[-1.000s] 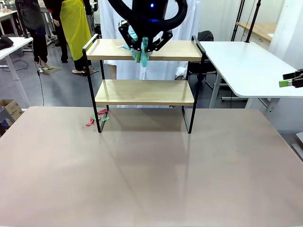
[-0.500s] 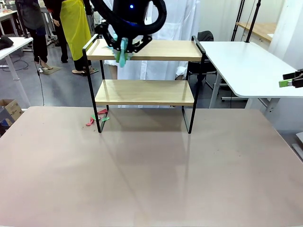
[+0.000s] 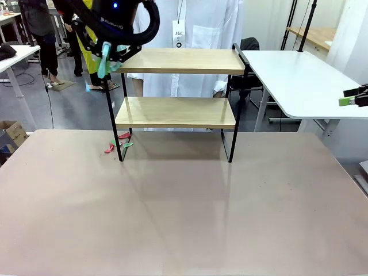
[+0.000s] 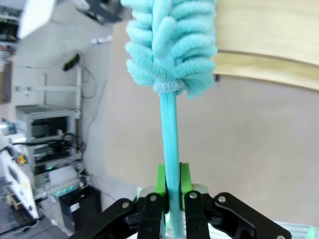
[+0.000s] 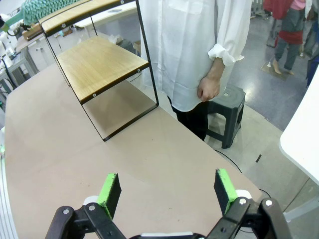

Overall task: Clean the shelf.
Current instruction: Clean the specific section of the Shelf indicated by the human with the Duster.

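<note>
The shelf (image 3: 178, 61) stands mid-table, two light wooden boards in a black frame. My left gripper (image 3: 106, 56) hovers just off the top board's left end, shut on a turquoise duster (image 3: 104, 64). In the left wrist view the green pads (image 4: 161, 180) clamp the duster's thin handle (image 4: 169, 134), and its fluffy head (image 4: 172, 45) sits beside the shelf's board edge (image 4: 269, 69). My right gripper (image 3: 352, 100) waits at the far right, off the table's side. It stands open with nothing between its pads (image 5: 167, 191), and it looks toward the shelf (image 5: 99, 64).
Small red and green paper scraps (image 3: 118, 142) lie on the tan table (image 3: 184, 207) by the shelf's left front leg. A person in a white coat (image 5: 194, 45) stands behind the shelf, beside a dark stool (image 5: 225, 107). A white table (image 3: 299, 80) is at the right.
My left gripper has swept the duster leftward along the top board, from its middle to just past its left end. The right gripper has not moved.
</note>
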You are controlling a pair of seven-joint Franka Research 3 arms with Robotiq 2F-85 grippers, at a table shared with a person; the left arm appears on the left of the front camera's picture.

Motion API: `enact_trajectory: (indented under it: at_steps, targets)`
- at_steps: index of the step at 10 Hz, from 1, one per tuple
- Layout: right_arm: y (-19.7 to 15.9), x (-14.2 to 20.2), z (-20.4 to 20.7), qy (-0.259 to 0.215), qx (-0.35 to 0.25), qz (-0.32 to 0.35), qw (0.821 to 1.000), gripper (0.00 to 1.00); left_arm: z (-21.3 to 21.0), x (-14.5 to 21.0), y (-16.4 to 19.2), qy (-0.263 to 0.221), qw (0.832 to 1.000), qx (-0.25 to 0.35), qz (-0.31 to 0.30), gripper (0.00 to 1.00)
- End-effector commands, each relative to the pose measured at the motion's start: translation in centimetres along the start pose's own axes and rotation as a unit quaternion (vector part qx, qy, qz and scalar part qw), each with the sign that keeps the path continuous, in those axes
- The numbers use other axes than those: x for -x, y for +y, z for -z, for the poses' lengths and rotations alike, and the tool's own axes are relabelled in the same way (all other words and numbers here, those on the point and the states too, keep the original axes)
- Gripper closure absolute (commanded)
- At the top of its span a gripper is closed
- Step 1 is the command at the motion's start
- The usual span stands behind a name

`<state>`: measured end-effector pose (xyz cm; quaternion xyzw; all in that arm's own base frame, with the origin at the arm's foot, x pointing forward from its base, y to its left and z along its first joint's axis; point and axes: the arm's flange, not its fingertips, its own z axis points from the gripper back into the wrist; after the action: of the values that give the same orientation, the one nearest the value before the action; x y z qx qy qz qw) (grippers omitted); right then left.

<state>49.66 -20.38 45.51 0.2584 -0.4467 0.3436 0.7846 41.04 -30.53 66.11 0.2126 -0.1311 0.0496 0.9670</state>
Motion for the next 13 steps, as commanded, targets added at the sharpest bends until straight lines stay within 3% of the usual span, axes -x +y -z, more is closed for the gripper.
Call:
enact_trajectory:
  at_steps: [1,3,5,6,7,9,11,13]
  targets:
    - [0.2,-0.2,0.1,-0.001,-0.001,-0.002,1.0,0.0,0.3,1.5,0.7,-0.058,0.994,-0.089,-0.016,0.87]
    - [0.2,-0.2,0.1,-0.001,-0.001,-0.002,1.0,0.0,-3.3,3.7,1.1,-0.128,0.986,-0.105,-0.008,0.87]
    - [0.2,-0.2,0.1,-0.001,-0.001,-0.002,1.0,0.0,-6.3,4.9,1.6,-0.173,0.981,-0.081,0.018,0.87]
    - [0.2,-0.2,0.1,-0.001,-0.001,-0.002,1.0,0.0,-6.9,5.4,1.8,-0.174,0.984,-0.015,0.04,0.87]
    - [0.2,-0.2,0.1,-0.001,-0.001,-0.002,1.0,0.0,-6.0,4.7,0.7,-0.147,0.985,-0.09,0.01,0.87]
    - [0.2,-0.2,0.1,-0.001,-0.001,-0.002,1.0,0.0,-6.0,4.7,0.7,-0.147,0.985,-0.09,0.01,0.87]
    - [0.2,-0.2,0.1,-0.001,-0.001,-0.002,1.0,0.0,-7.2,6.1,1.1,-0.177,0.983,-0.017,0.046,0.87]
    - [0.2,-0.2,0.1,-0.001,-0.001,-0.002,1.0,0.0,-7.1,6.9,5.3,-0.19,0.977,0.044,0.084,0.87]
